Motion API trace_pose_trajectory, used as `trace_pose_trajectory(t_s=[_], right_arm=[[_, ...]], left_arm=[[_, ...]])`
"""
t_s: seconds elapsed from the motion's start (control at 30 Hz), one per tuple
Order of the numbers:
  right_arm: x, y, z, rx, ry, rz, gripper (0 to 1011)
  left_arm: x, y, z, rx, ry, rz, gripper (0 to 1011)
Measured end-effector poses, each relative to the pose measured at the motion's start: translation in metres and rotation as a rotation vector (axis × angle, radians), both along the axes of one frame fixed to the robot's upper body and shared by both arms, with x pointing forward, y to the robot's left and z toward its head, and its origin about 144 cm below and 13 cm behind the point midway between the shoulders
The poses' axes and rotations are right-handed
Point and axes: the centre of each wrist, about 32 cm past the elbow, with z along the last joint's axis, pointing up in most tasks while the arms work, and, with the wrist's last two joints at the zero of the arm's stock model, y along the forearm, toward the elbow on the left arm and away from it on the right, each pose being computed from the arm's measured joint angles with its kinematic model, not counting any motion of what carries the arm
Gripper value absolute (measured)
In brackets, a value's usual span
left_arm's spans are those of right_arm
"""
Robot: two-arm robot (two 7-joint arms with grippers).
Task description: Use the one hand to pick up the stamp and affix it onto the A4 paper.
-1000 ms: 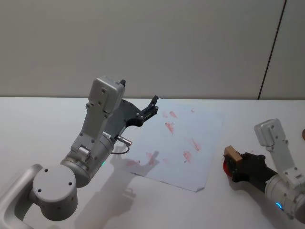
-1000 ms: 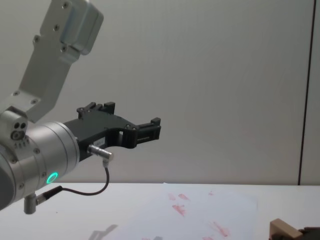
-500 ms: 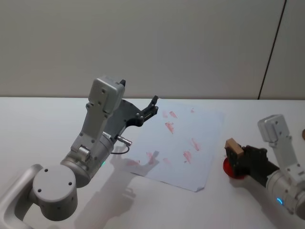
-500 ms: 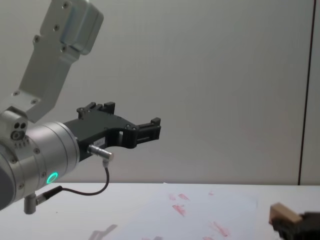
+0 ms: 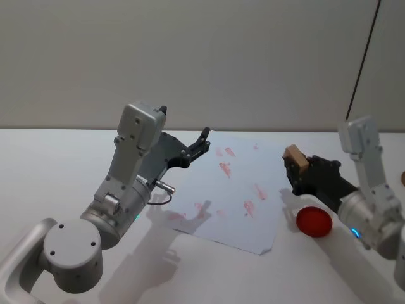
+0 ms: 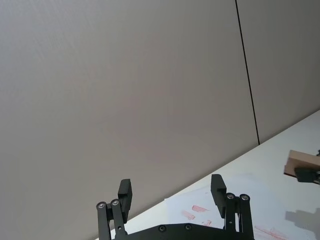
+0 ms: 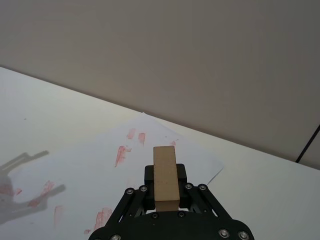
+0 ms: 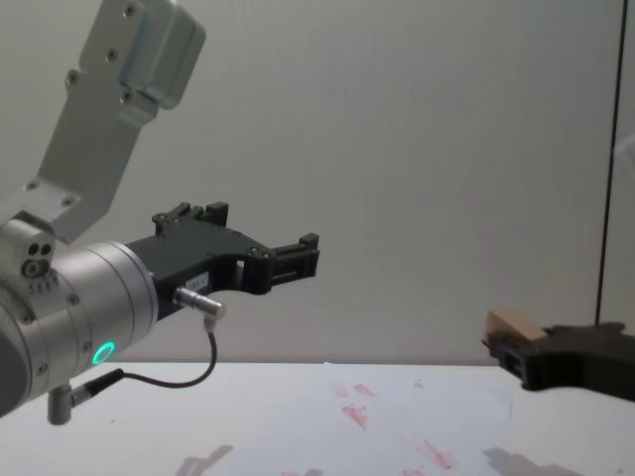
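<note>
while your right gripper [image 5: 297, 168] clamps the stamp [image 5: 295, 155], it hangs by the paper [image 5: 240, 190] edge. left gripper [image 5: 204, 140]: spread, empty, raised.

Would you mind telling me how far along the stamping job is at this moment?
Done: the stamp is picked up, clamped in the right gripper in the air, apart from the red ink pad. In hand: it hangs by the A4 paper's right edge. Left: lowering and pressing it onto the sheet. The left gripper is parked open, raised.
</note>
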Motion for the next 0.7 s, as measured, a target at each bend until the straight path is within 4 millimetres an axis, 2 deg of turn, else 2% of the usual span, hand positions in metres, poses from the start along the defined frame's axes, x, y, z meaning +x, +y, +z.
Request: trace_pose_trajectory(t_s=[0.43, 0.7], right_arm=[[0.038, 0.027, -0.004, -0.052, 0.032, 0.007, 221], [0.053, 0.045, -0.011, -0.084, 0.071, 0.014, 221]], left_arm=[[0.000, 0.000, 0.000, 0.000, 0.000, 0.000, 1002], [0.000, 0.000, 0.000, 0.000, 0.000, 0.000, 1003]])
